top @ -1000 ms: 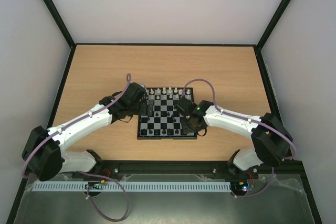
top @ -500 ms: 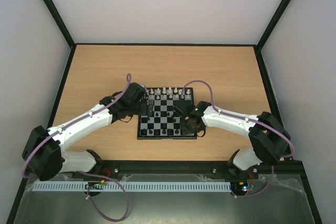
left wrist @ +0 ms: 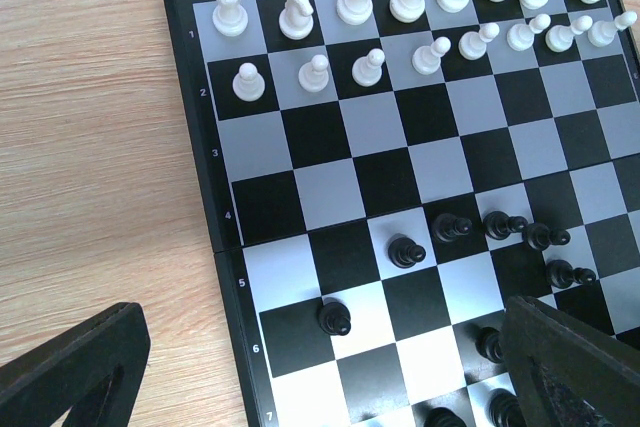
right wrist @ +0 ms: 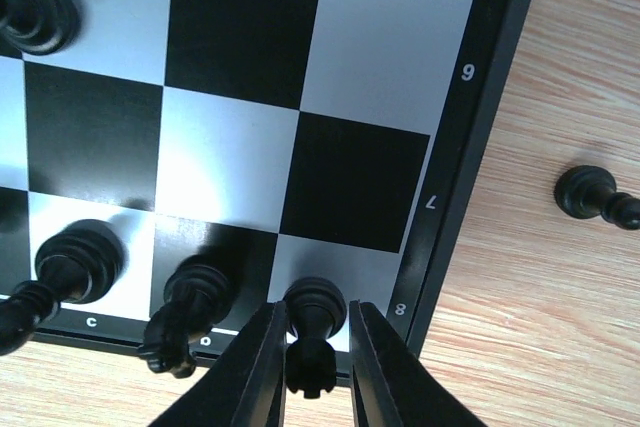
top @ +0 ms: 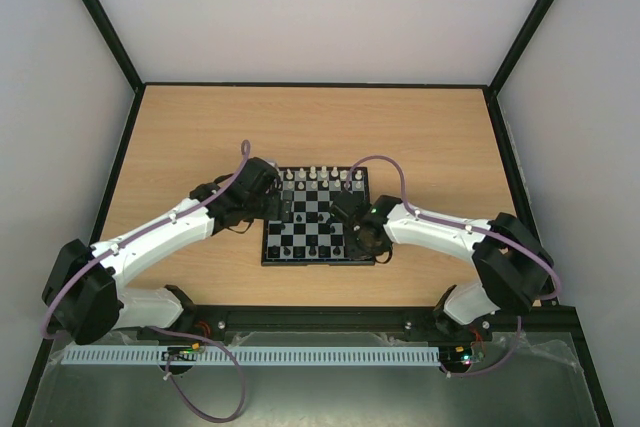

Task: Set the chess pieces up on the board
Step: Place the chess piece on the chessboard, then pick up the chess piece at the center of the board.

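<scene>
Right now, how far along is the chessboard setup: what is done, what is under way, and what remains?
Done: the white pieces fill rows 1 and 2 of the chessboard. In hand: the right gripper brackets a black piece on the corner square by the 8. Left: scattered black pieces sit mid-board, and a stray black piece lies off the board on the table.

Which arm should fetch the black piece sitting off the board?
Right. The stray piece lies just past the board edge beside the right fingers, which hold a corner piece. Left fingers hover at the far side.
</scene>
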`<move>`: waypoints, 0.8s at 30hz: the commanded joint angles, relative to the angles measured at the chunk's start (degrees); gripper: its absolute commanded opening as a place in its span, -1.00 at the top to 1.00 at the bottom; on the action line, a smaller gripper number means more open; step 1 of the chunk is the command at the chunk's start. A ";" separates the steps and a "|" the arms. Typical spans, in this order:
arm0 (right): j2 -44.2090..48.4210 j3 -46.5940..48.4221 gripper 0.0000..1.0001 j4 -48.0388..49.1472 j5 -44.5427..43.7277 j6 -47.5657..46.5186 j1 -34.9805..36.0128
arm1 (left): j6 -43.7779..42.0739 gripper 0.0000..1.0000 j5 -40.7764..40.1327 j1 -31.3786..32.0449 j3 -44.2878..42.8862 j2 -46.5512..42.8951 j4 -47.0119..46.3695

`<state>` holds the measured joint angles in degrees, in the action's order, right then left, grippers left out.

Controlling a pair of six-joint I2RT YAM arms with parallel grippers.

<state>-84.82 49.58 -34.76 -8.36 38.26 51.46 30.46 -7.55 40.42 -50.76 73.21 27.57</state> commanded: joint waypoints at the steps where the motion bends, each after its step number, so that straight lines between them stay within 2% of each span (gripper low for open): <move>1: 0.26 -1.03 0.60 -2.76 0.02 0.84 0.56 | 0.39 -0.99 -0.18 -0.43 -1.87 0.72 0.21; 7: 1.06 0.41 0.51 -3.71 -0.90 0.68 0.56 | 0.27 -0.99 -0.18 -0.46 -2.14 0.66 0.33; 12: 2.65 2.21 0.34 -5.35 -2.57 0.60 0.51 | 0.30 -0.99 -0.16 -0.44 -2.41 0.54 0.42; 17: 5.47 4.20 -0.03 -6.66 -6.41 0.91 0.27 | 0.21 -0.99 -0.18 -0.43 -2.41 0.53 0.39; 24: 8.53 3.74 -0.12 -5.32 -9.02 0.59 -5.29 | 0.12 -0.99 -0.18 -0.43 -2.21 0.10 0.20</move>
<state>-78.11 53.10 -37.45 -14.57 38.85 49.71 30.44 -7.55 40.42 -51.70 73.49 27.57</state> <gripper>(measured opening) 0.547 0.994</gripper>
